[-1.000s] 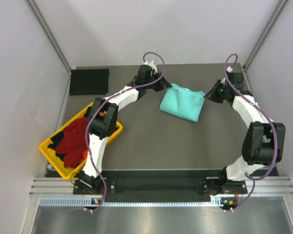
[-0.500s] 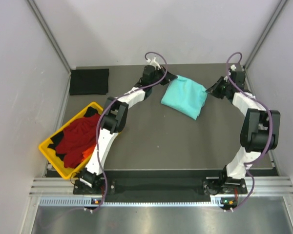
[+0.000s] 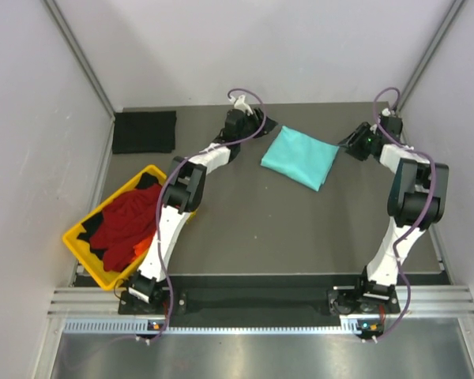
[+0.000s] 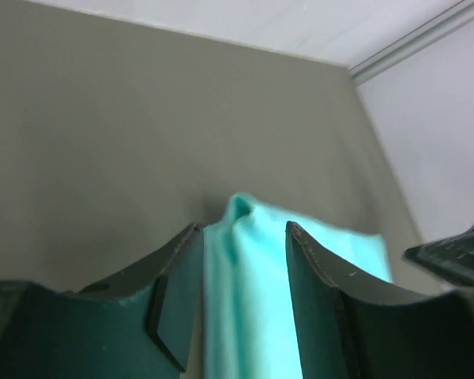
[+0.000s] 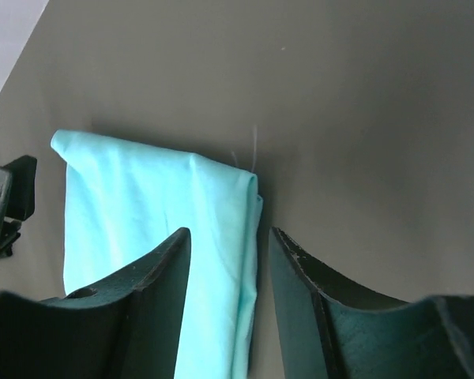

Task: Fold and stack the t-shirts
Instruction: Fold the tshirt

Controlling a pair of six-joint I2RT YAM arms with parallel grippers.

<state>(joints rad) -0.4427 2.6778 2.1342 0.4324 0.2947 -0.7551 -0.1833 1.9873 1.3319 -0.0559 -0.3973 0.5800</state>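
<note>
A mint-teal t-shirt (image 3: pixel 300 158), folded into a small slanted rectangle, is seen lying flat on the dark table (image 3: pixel 245 229). It is well apart from the yellow tray (image 3: pixel 79 254), beyond it and to its right.

The left gripper (image 4: pixel 241 237) is placed at the shirt corner on the tray's side, where the cloth is raised in a small peak. The right gripper (image 5: pixel 225 237) is placed at the shirt edge farthest from the tray. In both wrist views the fingers (image 4: pixel 178 284) are parted to a moderate gap, with teal cloth seen through it. Nothing appears to be pinched.

The shirt is judged light, limp and layered, so its folds would likely be lost if it were lifted from one point. It would best be taken at two corners of one folded edge, with all layers pinched together.

Room is tight on the side away from the tray, where the side wall (image 3: pixel 458 134) stands close behind the right gripper. Bare tabletop is seen between the shirt and the tray. A black t-shirt (image 3: pixel 144 132), folded flat, lies just beyond the tray, and a red t-shirt (image 3: pixel 125 225) is heaped inside it.
</note>
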